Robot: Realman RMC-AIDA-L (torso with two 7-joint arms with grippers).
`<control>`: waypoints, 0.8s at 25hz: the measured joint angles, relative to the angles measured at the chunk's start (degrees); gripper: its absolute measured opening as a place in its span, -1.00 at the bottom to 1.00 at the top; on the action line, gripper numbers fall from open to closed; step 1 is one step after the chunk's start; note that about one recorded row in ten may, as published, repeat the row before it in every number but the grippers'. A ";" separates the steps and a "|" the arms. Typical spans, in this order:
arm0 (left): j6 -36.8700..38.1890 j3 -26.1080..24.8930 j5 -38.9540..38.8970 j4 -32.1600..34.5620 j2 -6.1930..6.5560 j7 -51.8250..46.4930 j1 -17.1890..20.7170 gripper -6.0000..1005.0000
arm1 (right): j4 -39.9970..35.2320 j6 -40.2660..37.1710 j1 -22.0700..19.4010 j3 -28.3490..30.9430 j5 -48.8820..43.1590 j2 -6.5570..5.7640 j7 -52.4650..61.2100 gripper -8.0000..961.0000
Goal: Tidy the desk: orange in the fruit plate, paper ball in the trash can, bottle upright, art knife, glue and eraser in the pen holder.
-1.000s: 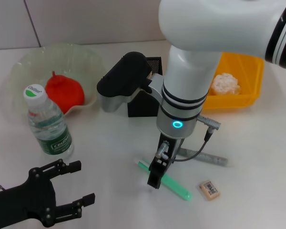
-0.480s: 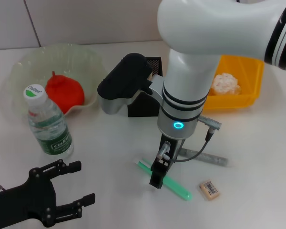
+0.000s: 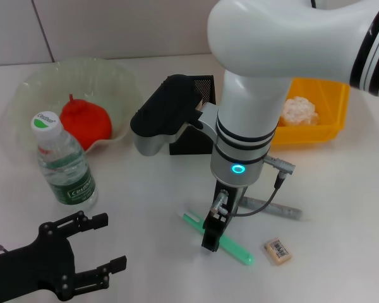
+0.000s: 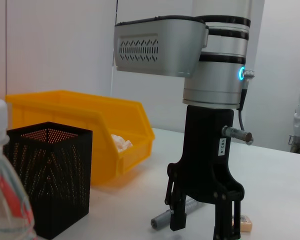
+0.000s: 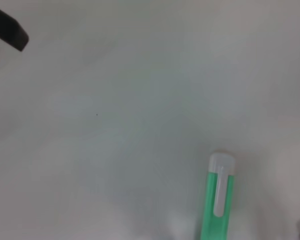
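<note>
1. Head view: orange (image 3: pixel 84 122) in plate (image 3: pixel 25 88), paper ball (image 3: pixel 299 110) in bin (image 3: pixel 331 107), bottle (image 3: pixel 63 161) upright near worktop's left edge: done, by my reading. Knife (image 3: pixel 230 245), glue (image 3: pixel 275 208), eraser (image 3: pixel 277 250) lie near the front edge, outside holder (image 3: pixel 205 85): left to do. Right gripper (image 3: pixel 212 237) stands over the knife. Left gripper (image 3: pixel 95 252), front-left corner, spread, empty.
2. Left wrist view: right gripper (image 4: pixel 202 226) fingers parted, straddling; no grasp seen.
3. Right wrist view: knife (image 5: pixel 216 205) flat on worktop (image 5: pixel 115 125).
</note>
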 joint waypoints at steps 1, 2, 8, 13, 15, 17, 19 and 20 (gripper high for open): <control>0.00 0.06 0.00 0.00 -0.04 0.01 0.00 0.60 | 0.00 0.00 0.00 0.00 0.00 0.00 0.00 0.52; 0.00 0.08 0.00 -0.02 -0.06 0.01 0.00 0.60 | 0.00 0.04 0.04 -0.12 -0.01 0.00 0.01 0.52; -0.05 0.08 0.00 -0.06 -0.09 0.01 0.00 0.60 | 0.34 0.42 0.38 -0.65 -1.15 0.00 0.11 0.50; -0.08 0.08 -0.03 -0.06 -0.09 0.01 0.00 0.60 | 1.28 0.45 0.74 -0.41 -2.01 0.00 0.18 0.49; -0.09 0.11 -0.07 -0.06 -0.09 0.01 0.00 0.60 | 1.06 0.44 0.76 -0.16 -2.46 0.00 0.18 0.48; -0.09 0.11 -0.09 -0.06 -0.09 0.01 0.00 0.60 | 0.76 0.40 0.77 -0.12 -2.46 0.00 0.18 0.48; -0.09 0.09 -0.09 -0.06 -0.09 0.01 0.01 0.60 | 0.21 0.32 0.76 -0.05 -2.47 0.00 0.18 0.47; -0.09 0.09 -0.09 -0.06 -0.09 0.01 0.01 0.60 | -0.18 0.26 0.74 -0.03 -2.46 0.00 0.18 0.47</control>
